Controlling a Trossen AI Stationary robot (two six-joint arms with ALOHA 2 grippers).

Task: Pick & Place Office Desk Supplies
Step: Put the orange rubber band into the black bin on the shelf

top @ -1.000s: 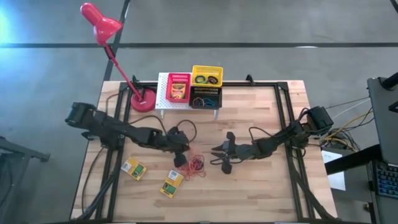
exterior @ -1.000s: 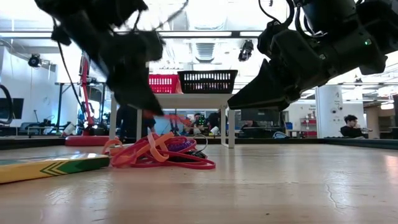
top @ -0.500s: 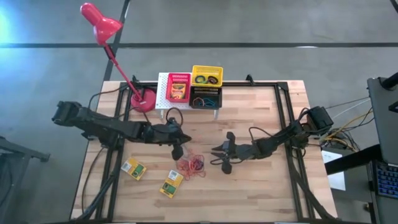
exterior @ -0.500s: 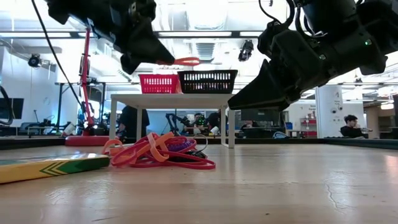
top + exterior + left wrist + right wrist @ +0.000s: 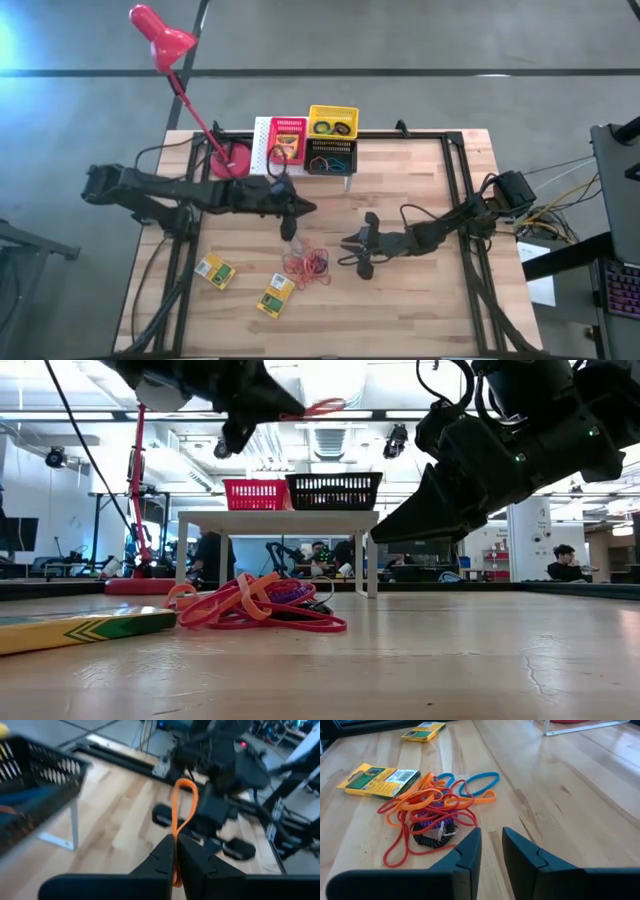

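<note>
My left gripper (image 5: 291, 214) is raised above the table between the pile and the rack, shut on one orange rubber band (image 5: 183, 802). The band also shows in the low view (image 5: 322, 407). A tangled pile of orange-red rubber bands and coloured rings (image 5: 305, 265) lies flat on the table. My right gripper (image 5: 490, 839) hovers low just right of the pile, open with nothing between its fingers. Two yellow-and-green boxes (image 5: 215, 271) (image 5: 276, 295) lie flat near the front left. Red (image 5: 287, 140), yellow (image 5: 332, 122) and black (image 5: 330, 157) baskets sit on the white rack (image 5: 262, 150). My left gripper pinches the orange band near one end of its loop (image 5: 174, 840) between its two fingers. The fingers (image 5: 160, 857) slant a little below level. Most of the loop sticks out past the fingertips and a short bit hangs below them. The band is lifted clear of pile and table.
A red desk lamp stands with its base (image 5: 230, 160) left of the rack and its head (image 5: 160, 35) beyond the table's far-left corner. Bare wood lies at the table's near edge and right half. People sit in the room behind (image 5: 563, 560).
My left gripper has risen from the pile and moved toward the table's far edge and the rack, tipping closer to level. It stays shut, and the one orange band has come up clear of the pile with it. The pile has stayed in place.
</note>
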